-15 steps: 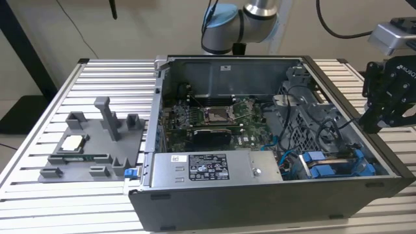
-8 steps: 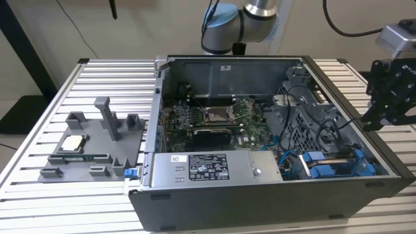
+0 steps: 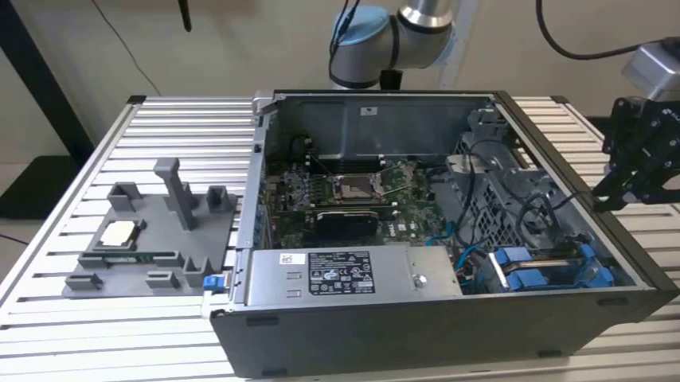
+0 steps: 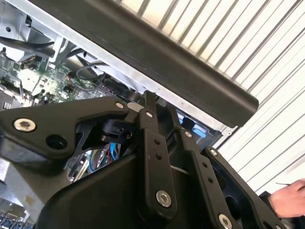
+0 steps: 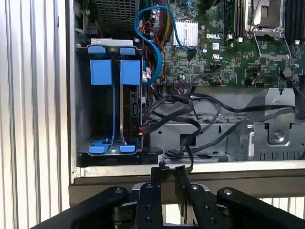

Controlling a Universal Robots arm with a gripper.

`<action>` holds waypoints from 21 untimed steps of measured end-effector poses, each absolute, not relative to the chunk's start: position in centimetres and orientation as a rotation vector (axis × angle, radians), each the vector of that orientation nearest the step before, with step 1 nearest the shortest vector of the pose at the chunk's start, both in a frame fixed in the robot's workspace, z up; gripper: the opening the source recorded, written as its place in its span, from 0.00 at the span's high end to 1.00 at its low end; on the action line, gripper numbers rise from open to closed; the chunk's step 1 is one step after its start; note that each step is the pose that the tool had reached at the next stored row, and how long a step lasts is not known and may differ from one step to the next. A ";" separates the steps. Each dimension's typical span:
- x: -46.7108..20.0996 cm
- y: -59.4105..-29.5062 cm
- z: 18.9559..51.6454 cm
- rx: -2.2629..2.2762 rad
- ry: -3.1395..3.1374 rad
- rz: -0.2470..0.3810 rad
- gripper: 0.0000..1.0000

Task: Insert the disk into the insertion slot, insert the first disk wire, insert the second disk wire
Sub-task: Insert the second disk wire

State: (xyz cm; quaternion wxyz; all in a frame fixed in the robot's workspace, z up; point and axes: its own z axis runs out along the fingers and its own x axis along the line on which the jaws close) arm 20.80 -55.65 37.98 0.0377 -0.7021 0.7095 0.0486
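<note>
The disk [image 5: 133, 107] stands on edge in the insertion slot [image 5: 83, 114], the grey drive cage in the case corner, and its blue carrier [image 5: 129, 71] is beside another blue carrier [image 5: 101, 71]. Black wires [image 5: 164, 121] run up to the disk's edge; I cannot tell whether they are plugged in. The blue carriers [image 3: 537, 274] sit at the exterior view's lower right of the open case. My gripper [image 3: 614, 203] hangs outside the case's wall on the exterior view's right, above the slatted table. Its fingers [image 5: 155, 174] stand close together with the end of a black cable between them, and the gripper [image 4: 159, 102] is beside the case rim.
The open computer case [image 3: 425, 342] holds a motherboard [image 3: 351, 191] and a power supply [image 3: 351, 274]. A blue cable [image 5: 152, 47] loops over the board. On the exterior view's left, a grey fixture [image 3: 149, 239] carries small parts. A person's hand [image 4: 288, 200] rests on the table.
</note>
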 end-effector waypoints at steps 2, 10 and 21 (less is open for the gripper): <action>20.8 -55.7 37.9 -2.151 2.177 0.157 0.73; 20.8 -56.1 37.7 -2.121 2.174 0.206 0.73; 20.2 -56.7 37.5 -2.101 2.177 0.224 0.73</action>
